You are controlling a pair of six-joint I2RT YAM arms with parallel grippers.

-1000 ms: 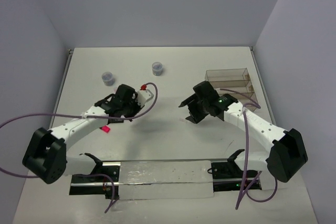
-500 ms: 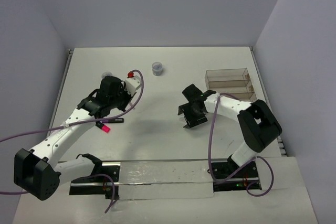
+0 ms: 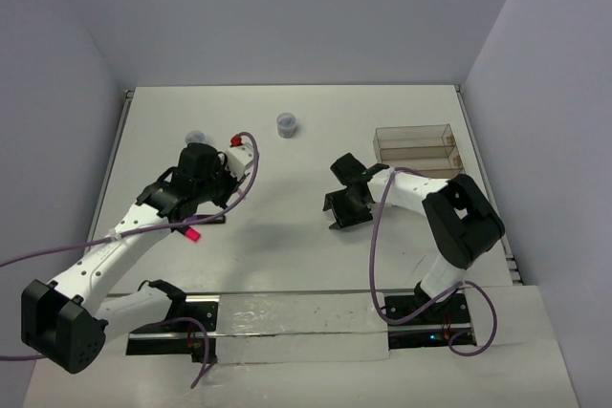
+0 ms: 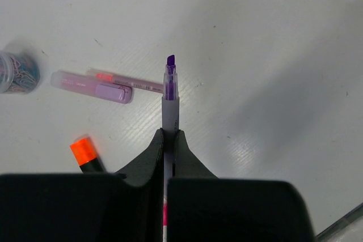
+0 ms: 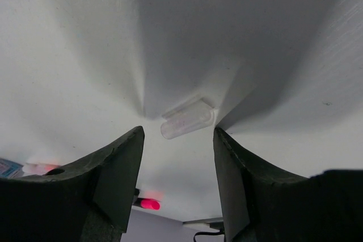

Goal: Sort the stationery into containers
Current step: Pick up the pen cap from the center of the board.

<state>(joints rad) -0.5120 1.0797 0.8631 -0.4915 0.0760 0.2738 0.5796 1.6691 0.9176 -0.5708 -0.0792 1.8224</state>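
- Plainly, the left gripper (image 4: 170, 135) is clamped tight on a grey-purple highlighter (image 4: 170, 106), whose bare purple tip juts ahead of the fingertips.
- The right gripper (image 5: 178, 133) stands partly open and grips nothing; a small clear cap (image 5: 187, 118) lies on the table (image 5: 68, 83) just ahead of its 2 fingers.
- Near the left gripper lie a pale pink marker (image 4: 93, 86), an orange-ended black marker (image 4: 85, 152) and a jar (image 4: 17, 72) of paper clips.
- The tray (image 3: 413, 128) of 3 compartments sits far right, beyond the right gripper.

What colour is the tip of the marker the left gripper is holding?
Purple. The tip of the marker shows best in the left wrist view.
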